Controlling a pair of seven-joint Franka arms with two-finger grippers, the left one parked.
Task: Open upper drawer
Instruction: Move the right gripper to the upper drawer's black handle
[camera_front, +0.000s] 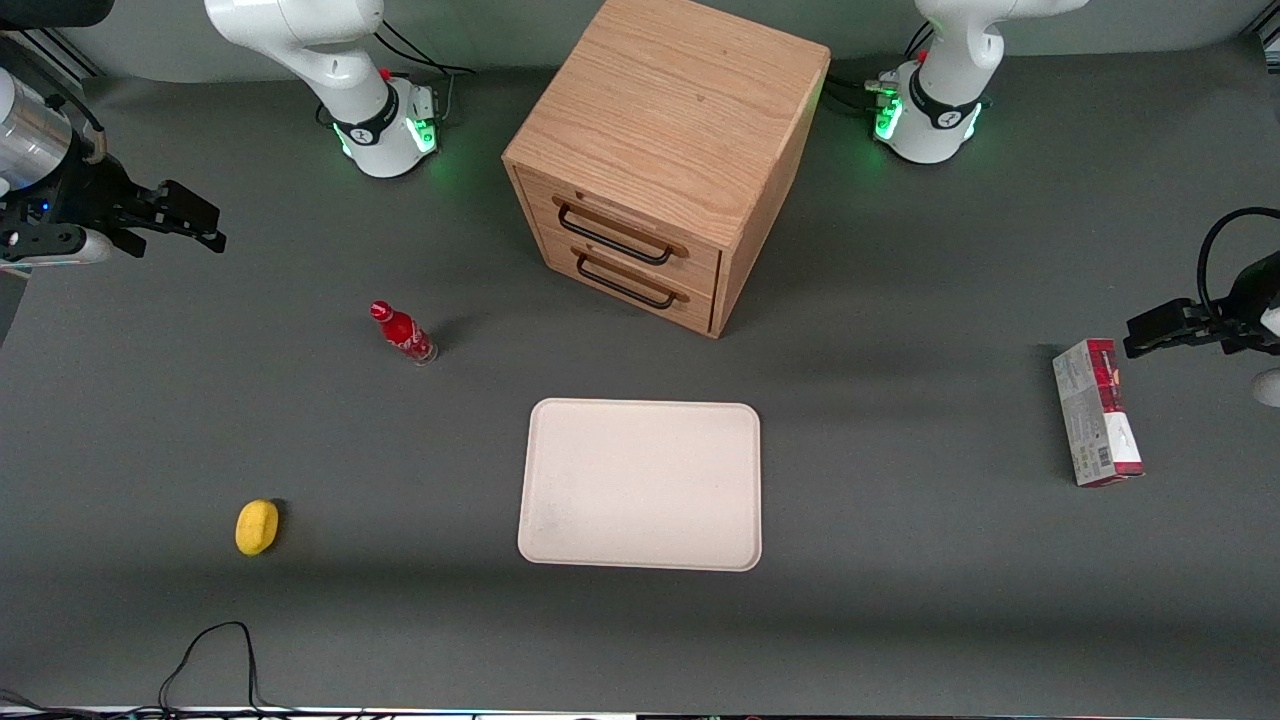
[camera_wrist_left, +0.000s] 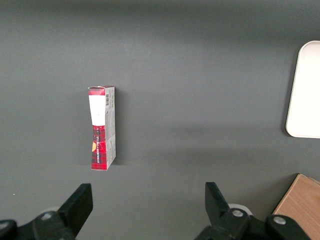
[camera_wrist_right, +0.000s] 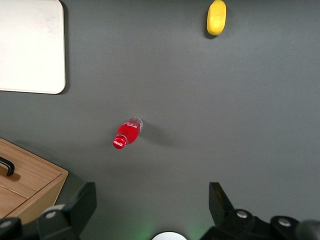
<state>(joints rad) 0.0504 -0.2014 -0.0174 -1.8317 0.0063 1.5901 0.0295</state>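
Note:
The oak cabinet (camera_front: 670, 110) stands at the middle of the table, farther from the front camera than the tray. Its upper drawer (camera_front: 690, 258) is closed, with a thin black bar handle (camera_front: 612, 235). The matching lower drawer (camera_front: 600, 262) sits below it, also closed. My right gripper (camera_front: 215, 228) hangs above the table toward the working arm's end, well apart from the cabinet. It is open and empty. In the right wrist view the gripper (camera_wrist_right: 152, 200) is spread wide over bare table, and a corner of the cabinet (camera_wrist_right: 30, 180) shows.
A red bottle (camera_front: 402, 333) stands between my gripper and the cabinet and shows in the right wrist view (camera_wrist_right: 127, 134). A yellow fruit (camera_front: 257, 526) lies near the front edge. A white tray (camera_front: 640, 485) lies in front of the cabinet. A red-and-white box (camera_front: 1095, 412) lies toward the parked arm's end.

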